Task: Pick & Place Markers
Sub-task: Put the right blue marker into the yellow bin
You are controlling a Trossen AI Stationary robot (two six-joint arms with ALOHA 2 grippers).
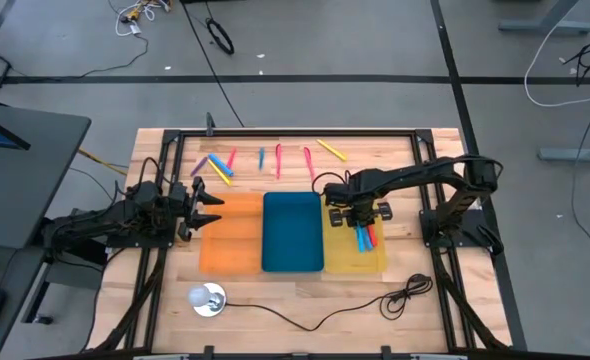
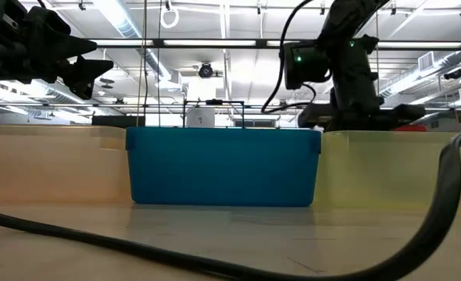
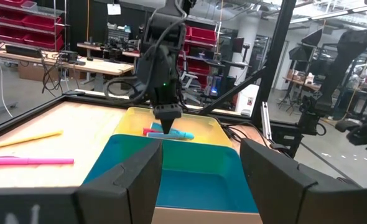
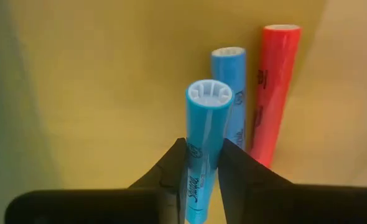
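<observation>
My right gripper (image 4: 202, 165) points down into the yellow tray (image 1: 340, 255) and is shut on a light blue marker (image 4: 205, 130). A darker blue marker (image 4: 233, 93) and a red marker (image 4: 277, 87) lie side by side on the tray floor just beyond it. Several more markers lie flat on the wood toward the far edge: a purple, yellow and pink cluster (image 1: 217, 166), a blue one (image 1: 261, 158), two pink ones (image 1: 278, 160), and a yellow one (image 1: 331, 150). My left gripper (image 1: 207, 205) waits open and level at the orange tray's left side. My right gripper pinches the light blue marker's barrel (image 4: 199, 158) between its two fingers (image 4: 171, 168), on opposite sides. The fingers come from above, pointing steeply down. The marker's ribbed hollow end (image 4: 209, 96) sticks out past the fingertips. Whether it touches the tray floor, I cannot tell.
The orange tray (image 1: 230, 232), the blue tray (image 1: 293, 232) and the yellow tray stand side by side at mid-table. A black cable (image 1: 375, 300) curls along the near side, next to a white round object (image 1: 206, 298). A black rail frame (image 1: 305, 132) runs around the table.
</observation>
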